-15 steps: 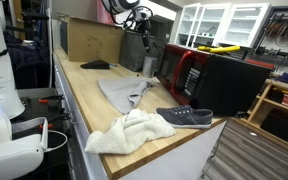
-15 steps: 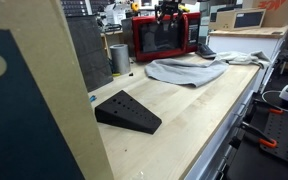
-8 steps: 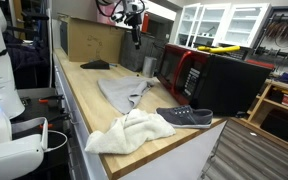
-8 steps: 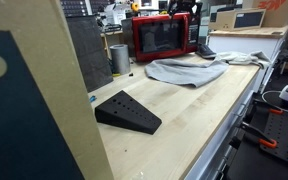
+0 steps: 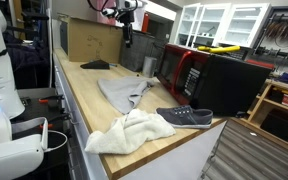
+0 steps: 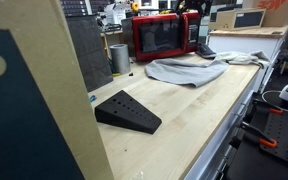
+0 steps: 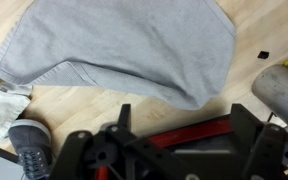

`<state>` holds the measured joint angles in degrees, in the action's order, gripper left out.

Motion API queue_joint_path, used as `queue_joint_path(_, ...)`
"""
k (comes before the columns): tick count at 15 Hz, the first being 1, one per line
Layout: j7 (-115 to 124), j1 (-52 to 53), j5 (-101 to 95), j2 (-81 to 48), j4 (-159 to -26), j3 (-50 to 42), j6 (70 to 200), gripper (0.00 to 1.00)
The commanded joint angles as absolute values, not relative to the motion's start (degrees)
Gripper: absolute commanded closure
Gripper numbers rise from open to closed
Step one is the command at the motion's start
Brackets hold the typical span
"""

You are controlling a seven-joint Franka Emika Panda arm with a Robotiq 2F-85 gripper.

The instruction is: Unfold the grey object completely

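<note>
The grey object (image 5: 124, 92) lies flat on the wooden bench, a thin light-grey cloth, also seen at the far end of the bench as a grey object (image 6: 187, 70). In the wrist view the grey object (image 7: 134, 45) fills the upper half, with one edge still doubled over along its lower left. My gripper (image 5: 127, 30) hangs high above the bench, well clear of the cloth. From the wrist, the gripper (image 7: 184, 125) stands open, its fingers (image 7: 124, 115) wide apart with nothing between them.
A dark shoe (image 5: 184, 117) and a white fluffy towel (image 5: 132, 130) lie near the bench's front end. A red microwave (image 5: 189, 70), a metal cup (image 6: 119, 57), a cardboard box (image 5: 89, 40) and a black wedge (image 6: 127, 110) also stand on the bench.
The gripper has opened and risen away from the cloth, drifting toward the cardboard box. The cloth lies still.
</note>
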<state>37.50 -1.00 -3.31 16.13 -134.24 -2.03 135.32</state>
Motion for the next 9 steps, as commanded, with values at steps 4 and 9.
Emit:
queue_joint_path(4,36.9,-2.8,-2.5,16.1,-134.1,-0.3,135.2,0.00)
queue_joint_path(9,37.1,-2.9,-3.5,15.8,-135.0,0.6,136.1,0.00)
